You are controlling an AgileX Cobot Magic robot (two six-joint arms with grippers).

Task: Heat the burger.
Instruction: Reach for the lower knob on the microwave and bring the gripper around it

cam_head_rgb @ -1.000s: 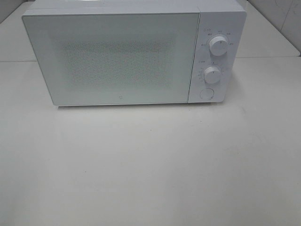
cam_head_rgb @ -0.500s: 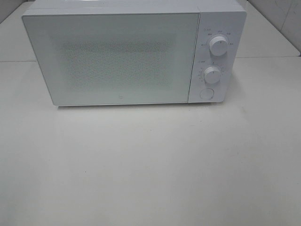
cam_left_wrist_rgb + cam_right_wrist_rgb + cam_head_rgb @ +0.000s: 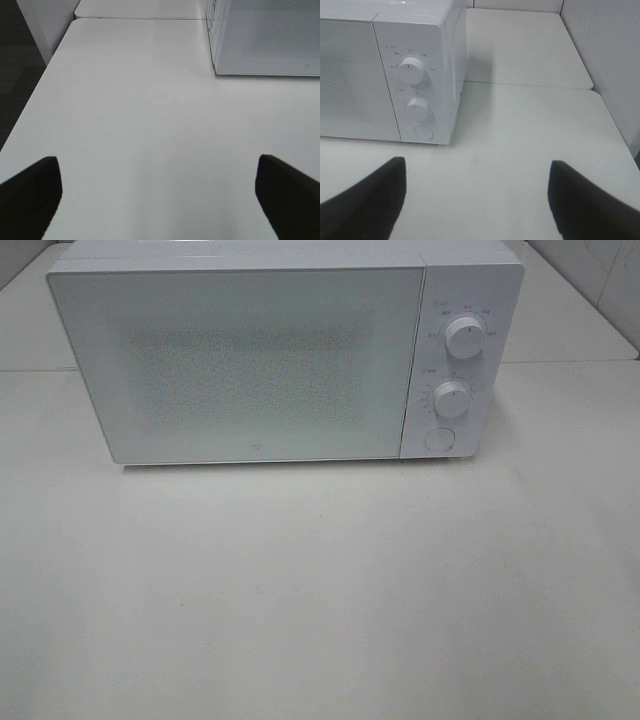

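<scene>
A: Which lettering is legible?
B: None. The white microwave [image 3: 250,360] stands at 12 o'clock on the counter [image 3: 320,590]. Fine print rings its upper dial [image 3: 465,337] and lower dial [image 3: 451,399], and a small mark [image 3: 252,450] sits at 6 o'clock on the door [image 3: 235,365]. All of it is too small to read. A round button [image 3: 439,438] lies at 6 o'clock from the lower dial.
A: What does each view add?
B: The high view gives the whole closed door, with the control panel [image 3: 500,285] at its 3 o'clock. Only the wrist views show the tools. The left tool [image 3: 156,167] is released, its fingers spread wide over bare counter, with dark floor [image 3: 15,75] beyond the counter's edge. The right tool [image 3: 477,167] is likewise released, with nothing between its fingers, and faces the dials.
A: Where is the burger?
B: It shows in no view; its place cannot be told.
</scene>
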